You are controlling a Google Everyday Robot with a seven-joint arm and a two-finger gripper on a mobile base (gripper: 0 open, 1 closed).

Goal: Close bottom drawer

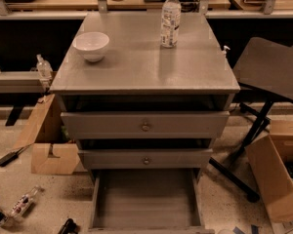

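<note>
The grey three-drawer cabinet (146, 72) stands in the middle of the camera view. Its bottom drawer (144, 201) is pulled far out toward me. I look down into its plain grey inside, and its front panel lies along the lower edge of the picture. The top drawer (144, 126) and middle drawer (145, 159) stick out only slightly, each with a small round knob. My gripper is not in view.
A white bowl (91, 45) and a clear water bottle (170, 17) stand on the cabinet top. A black folding table (271, 69) stands at the right with a cardboard box (273, 179) below it. More cardboard (46, 140) and small litter lie on the floor at the left.
</note>
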